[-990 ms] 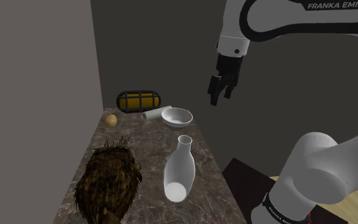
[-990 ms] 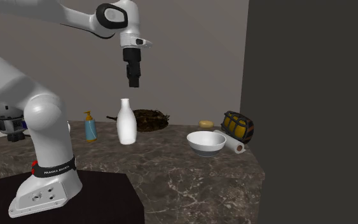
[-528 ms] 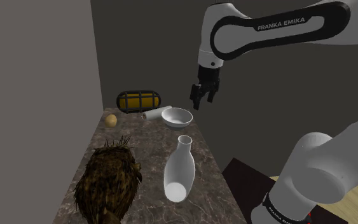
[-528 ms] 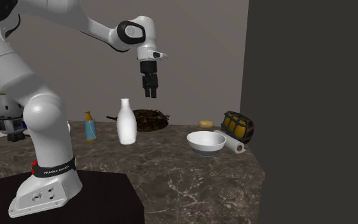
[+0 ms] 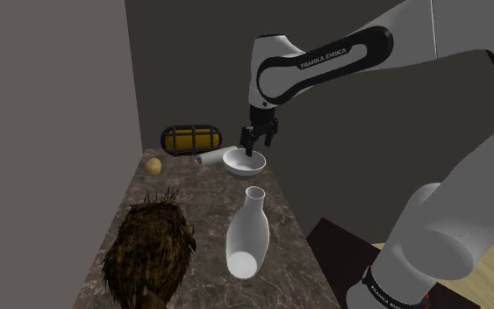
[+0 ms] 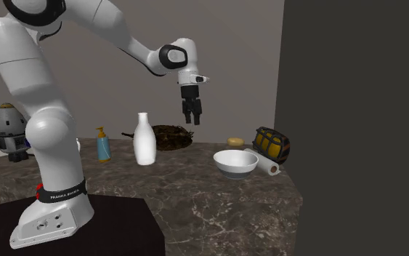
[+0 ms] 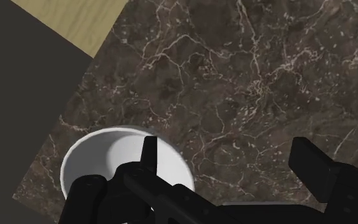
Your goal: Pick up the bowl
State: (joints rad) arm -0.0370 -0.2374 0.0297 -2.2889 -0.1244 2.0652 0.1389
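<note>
A white bowl [image 5: 244, 161] stands upright on the dark marble counter [image 5: 280, 237] near its far end; it also shows at the second exterior view's right [image 6: 235, 161]. My black gripper [image 5: 252, 143] hangs open in the air with nothing between its fingers. From the second exterior view the gripper [image 6: 192, 118] is well above the counter and to the left of the bowl. In the wrist view the bowl [image 7: 104, 159] lies partly under one finger [image 7: 149, 153], while the gap between the fingers of the gripper [image 7: 228, 159] is over bare marble beside the bowl.
A white bottle [image 5: 249, 233] stands mid-counter, with a brown spiky nest [image 5: 148, 255] beside it. Behind the bowl are a yellow-and-black barrel lamp [image 5: 190, 139], a white roll [image 5: 210, 159] and a small yellow ball [image 5: 153, 165]. A blue dispenser bottle [image 6: 103, 145] stands farther off. A dark wall [image 6: 355, 124] borders the counter.
The arm has stretched out, carrying the gripper down and toward the bowl, leftward in the shoulder view and rightward in the second exterior view. The fingers stayed open. Nothing on the counter moved.
</note>
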